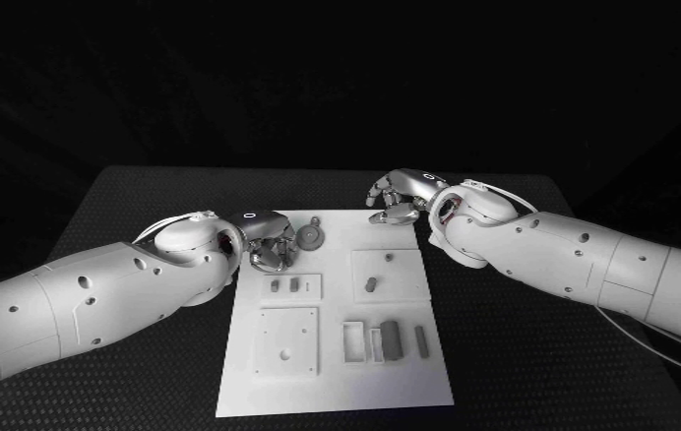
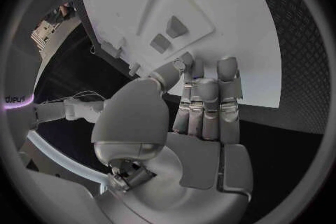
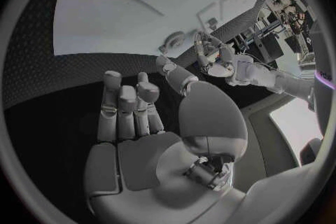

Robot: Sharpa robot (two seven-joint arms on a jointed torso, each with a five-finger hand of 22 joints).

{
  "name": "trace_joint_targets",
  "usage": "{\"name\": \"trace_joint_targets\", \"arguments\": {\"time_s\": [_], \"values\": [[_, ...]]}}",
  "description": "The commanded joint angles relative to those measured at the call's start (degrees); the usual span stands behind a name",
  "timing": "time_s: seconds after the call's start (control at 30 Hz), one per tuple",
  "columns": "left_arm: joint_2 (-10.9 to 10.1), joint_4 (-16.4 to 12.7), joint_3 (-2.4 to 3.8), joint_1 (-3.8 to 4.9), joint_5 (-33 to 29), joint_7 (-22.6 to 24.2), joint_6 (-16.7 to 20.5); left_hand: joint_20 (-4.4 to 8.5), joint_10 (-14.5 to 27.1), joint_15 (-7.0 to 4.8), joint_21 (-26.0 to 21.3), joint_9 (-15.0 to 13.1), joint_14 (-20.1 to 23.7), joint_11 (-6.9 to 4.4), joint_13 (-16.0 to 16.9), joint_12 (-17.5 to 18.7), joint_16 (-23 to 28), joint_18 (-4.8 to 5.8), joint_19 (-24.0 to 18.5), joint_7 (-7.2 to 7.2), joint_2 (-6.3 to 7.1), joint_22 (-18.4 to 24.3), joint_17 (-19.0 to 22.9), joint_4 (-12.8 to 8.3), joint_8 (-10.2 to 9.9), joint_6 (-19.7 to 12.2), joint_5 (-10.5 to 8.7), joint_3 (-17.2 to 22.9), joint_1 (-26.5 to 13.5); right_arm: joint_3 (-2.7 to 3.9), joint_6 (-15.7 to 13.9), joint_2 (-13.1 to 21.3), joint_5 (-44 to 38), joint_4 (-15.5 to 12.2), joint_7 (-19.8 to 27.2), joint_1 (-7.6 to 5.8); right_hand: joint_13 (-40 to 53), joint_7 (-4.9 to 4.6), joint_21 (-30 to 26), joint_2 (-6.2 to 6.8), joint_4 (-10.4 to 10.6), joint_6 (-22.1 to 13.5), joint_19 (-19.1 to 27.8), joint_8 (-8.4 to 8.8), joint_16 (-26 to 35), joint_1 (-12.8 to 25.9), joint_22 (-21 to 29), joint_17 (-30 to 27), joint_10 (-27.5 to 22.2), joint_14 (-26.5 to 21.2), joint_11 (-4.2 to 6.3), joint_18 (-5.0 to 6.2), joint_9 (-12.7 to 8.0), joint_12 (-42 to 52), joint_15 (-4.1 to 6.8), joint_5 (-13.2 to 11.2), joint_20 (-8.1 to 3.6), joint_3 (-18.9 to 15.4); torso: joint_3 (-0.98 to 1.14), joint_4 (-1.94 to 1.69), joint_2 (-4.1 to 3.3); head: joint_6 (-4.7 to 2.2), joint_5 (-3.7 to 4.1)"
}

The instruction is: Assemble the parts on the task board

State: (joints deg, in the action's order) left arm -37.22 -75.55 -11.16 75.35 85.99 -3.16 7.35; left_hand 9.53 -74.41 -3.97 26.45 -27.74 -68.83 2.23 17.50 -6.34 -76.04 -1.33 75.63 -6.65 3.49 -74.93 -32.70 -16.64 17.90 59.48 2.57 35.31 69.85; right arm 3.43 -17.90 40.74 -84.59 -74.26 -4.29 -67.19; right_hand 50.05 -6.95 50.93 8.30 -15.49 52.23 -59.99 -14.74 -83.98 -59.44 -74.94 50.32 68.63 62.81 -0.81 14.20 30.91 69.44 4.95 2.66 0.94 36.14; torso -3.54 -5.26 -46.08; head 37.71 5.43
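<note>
Two robot hands wait at the far end of the white board, and no part is picked up yet.

The black counter (image 1: 142,205) holds the white task board (image 1: 334,392), which lies in the middle with its long side running away from the robot. The left hand (image 1: 270,239) sits at the board's far left edge, just beside a round grey gear (image 1: 312,239); its fingers (image 2: 203,106) are curled nearly shut, with nothing in them. The right hand (image 1: 402,195) hangs over the board's far right corner, fingers (image 3: 126,106) loose and holding nothing. Small grey parts lie on the board: a long grey bar (image 1: 391,339) near the robot and a short peg (image 1: 370,283) on a raised square, both pointing along the board's long side. I think the picking step is just starting. Next, a hand must reach down, close on one part, and turn it to fit its hole.
</note>
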Motion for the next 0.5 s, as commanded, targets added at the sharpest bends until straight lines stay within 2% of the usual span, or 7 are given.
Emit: {"name": "trace_joint_targets", "arguments": {"time_s": [0.03, 0.13, 0.5], "values": [[-0.13, 0.05, -0.30, -0.40, -0.08, -0.07, 0.98, 0.00, 0.24, -0.02, -0.49, 0.47, 0.69, 0.20, -0.03, 0.27, 0.12, -4.67, -0.59, -0.78, 1.39, -1.07, 0.06, -0.08, -1.23, -1.74, 0.28, -0.02, 0.50, 0.01, 0.19, 0.01, -0.17, -0.01, 0.43, 0.03, 0.01, -0.46, -0.36, -0.01, 0.25, -0.01, -0.39, 0.40, 0.23, 0.31, -0.67, -0.06, -0.24, 0.10, -0.09, 0.80, 0.03, 0.06, 0.19, 0.12, 0.18, -0.08, -0.01, -0.04, 0.01, -0.07, 0.01], [-0.17, 0.03, -0.30, -0.40, -0.11, 0.03, 1.37, -0.07, 0.51, 0.12, -0.56, 0.92, 0.91, 0.37, 0.01, 0.46, 0.04, -4.60, -0.70, -1.48, 2.22, -1.12, 0.01, -0.06, -2.18, -3.59, 0.27, -0.19, 0.95, 0.01, 0.24, 0.02, -0.17, -0.01, 0.42, 0.03, 0.01, -0.47, -0.36, 0.00, 0.25, -0.01, -0.39, 0.40, 0.24, 0.31, -0.67, -0.06, -0.25, 0.10, -0.10, 0.80, 0.03, 0.06, 0.19, 0.12, 0.18, -0.08, -0.01, 0.00, 0.01, -0.07, 0.02], [-0.32, 0.05, -0.31, -0.40, -0.13, -0.15, 1.70, -0.32, 1.29, 0.47, -0.64, 1.13, 1.21, 0.74, 0.02, 0.90, 0.01, -4.68, -0.83, -1.69, 3.53, -1.15, 0.00, -0.03, -2.58, -4.72, 0.25, -0.83, 1.00, 0.01, 0.26, 0.06, -0.17, -0.02, 0.39, 0.03, 0.01, -0.47, -0.36, 0.02, 0.24, -0.03, -0.39, 0.41, 0.23, 0.31, -0.67, -0.06, -0.25, 0.11, -0.10, 0.80, 0.03, 0.06, 0.19, 0.12, 0.18, -0.08, -0.03, -0.03, 0.00, -0.08, 0.04]]}}
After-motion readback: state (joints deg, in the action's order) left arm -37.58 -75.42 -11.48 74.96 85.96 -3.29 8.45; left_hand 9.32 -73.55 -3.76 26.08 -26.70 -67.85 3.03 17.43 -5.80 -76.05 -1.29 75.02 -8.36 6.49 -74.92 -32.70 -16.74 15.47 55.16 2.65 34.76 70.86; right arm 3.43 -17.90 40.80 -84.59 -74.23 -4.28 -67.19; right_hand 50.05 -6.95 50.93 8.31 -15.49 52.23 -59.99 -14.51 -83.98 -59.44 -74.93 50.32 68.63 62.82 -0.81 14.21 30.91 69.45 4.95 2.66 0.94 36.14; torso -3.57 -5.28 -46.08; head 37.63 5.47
